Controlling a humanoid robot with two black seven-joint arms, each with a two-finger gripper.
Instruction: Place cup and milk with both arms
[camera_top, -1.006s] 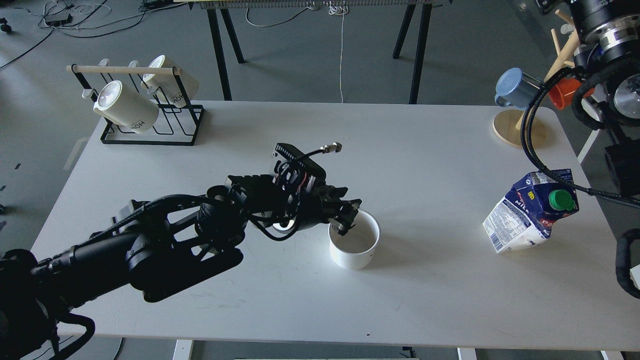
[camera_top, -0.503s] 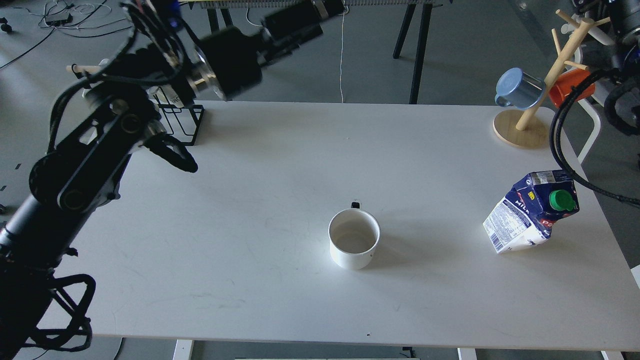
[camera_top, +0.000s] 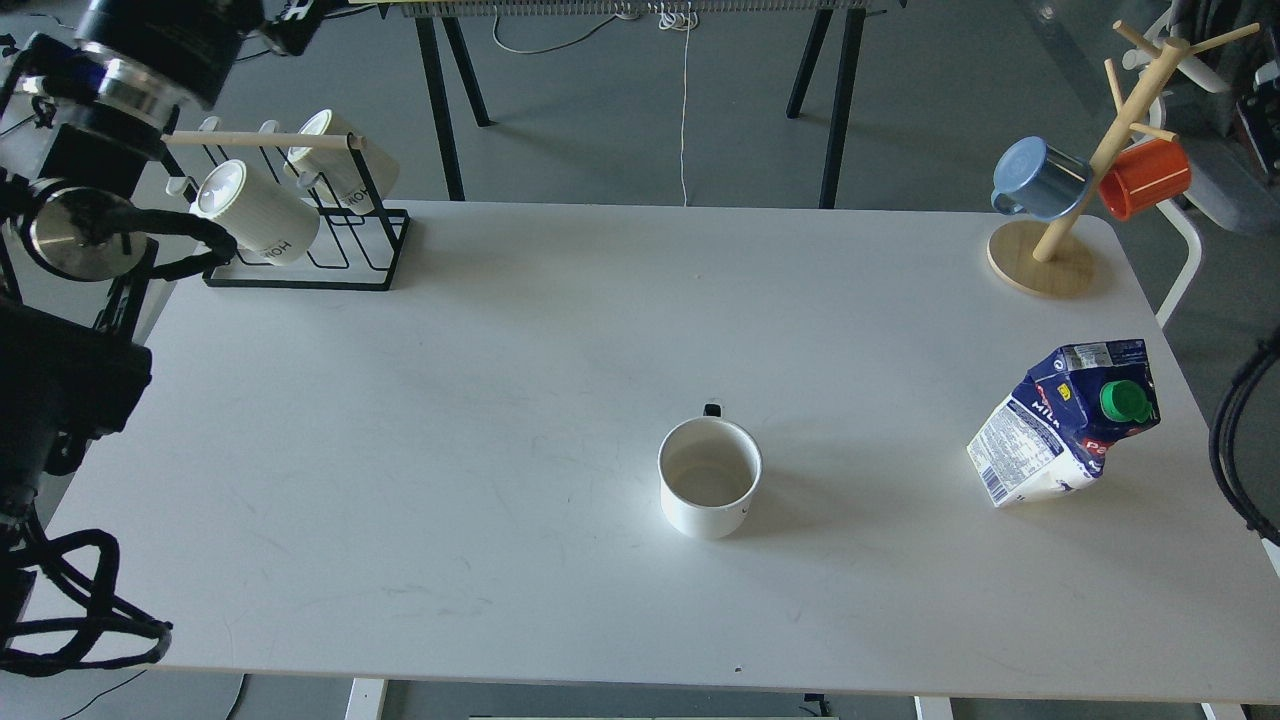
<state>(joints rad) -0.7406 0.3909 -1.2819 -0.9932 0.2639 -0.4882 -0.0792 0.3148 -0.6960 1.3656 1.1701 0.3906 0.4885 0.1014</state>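
1. The cup (camera_top: 710, 490) stands upright on the white table (camera_top: 450, 450), lower centre of the frame, its handle pointing away.
2. The milk carton (camera_top: 1062, 425) sits at the right of the frame, upright, well apart from the cup and near the table's right edge; a nudge from that side could, I judge, topple it or push it off.
3. Open table surrounds the cup on all sides.
4. Far left, white mugs (camera_top: 255, 212) hang on a black rack (camera_top: 330, 250); far right, a wooden mug tree (camera_top: 1080, 160) crowds the corner.
5. The left arm (camera_top: 70, 200) rises out of the upper left of the frame; neither claw is in view, so their state cannot be told.
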